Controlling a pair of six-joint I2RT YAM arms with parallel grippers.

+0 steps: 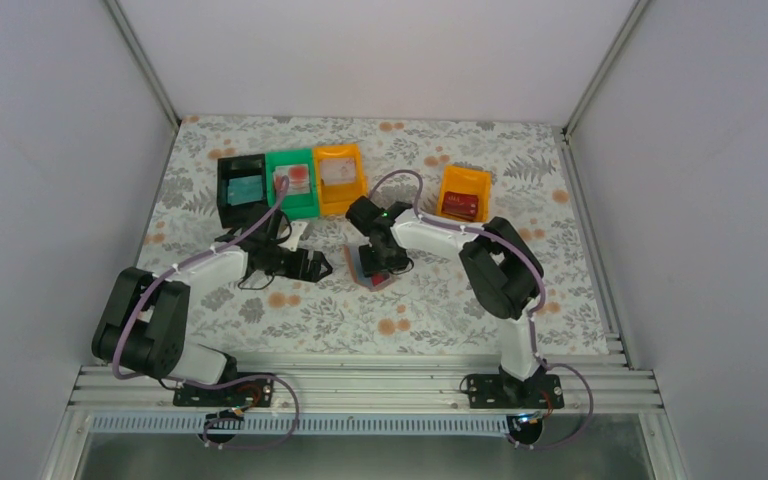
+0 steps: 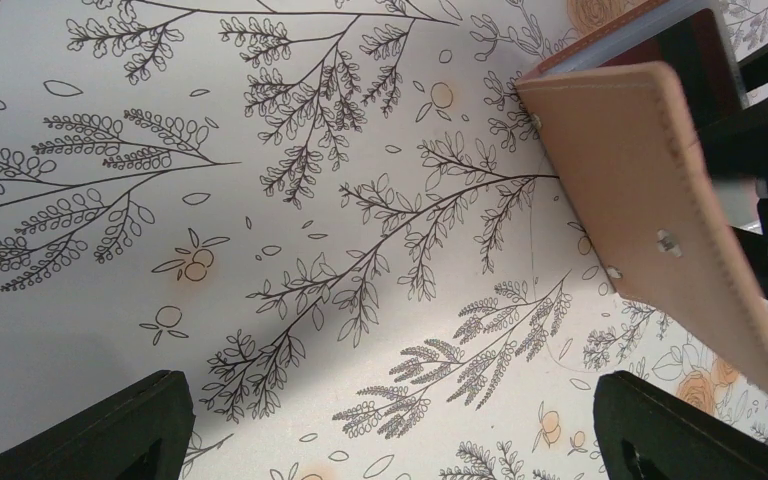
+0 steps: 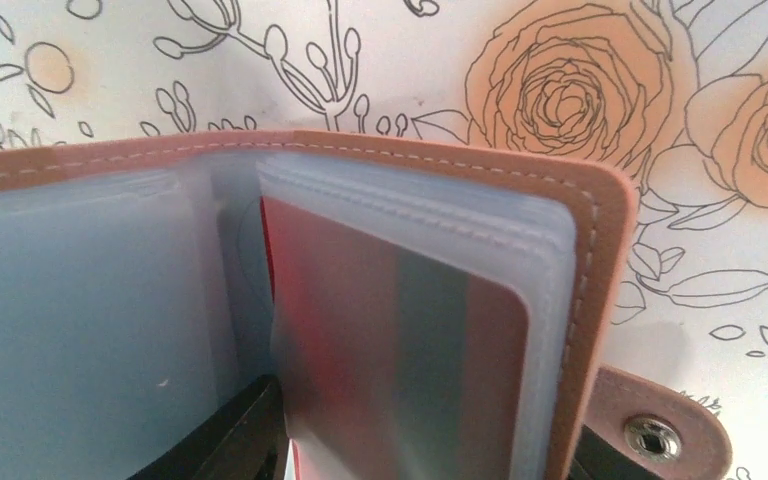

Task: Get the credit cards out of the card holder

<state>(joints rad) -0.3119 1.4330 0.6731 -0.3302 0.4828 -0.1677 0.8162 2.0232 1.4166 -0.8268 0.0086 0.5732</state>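
Card holder [image 3: 440, 165] stands open at centre frame, a dark red credit card [image 3: 360, 340] tucked inside; your right gripper [image 3: 420, 420] straddles that leaf, whether pinching you cannot tell. Your left gripper [image 2: 390, 400] hangs spread wide, left of it.

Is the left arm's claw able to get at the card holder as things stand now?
Probably yes. The left claw stands open beside the card holder, only bare table between them. The right claw sits at the holder's far side, so the near cover looks free.
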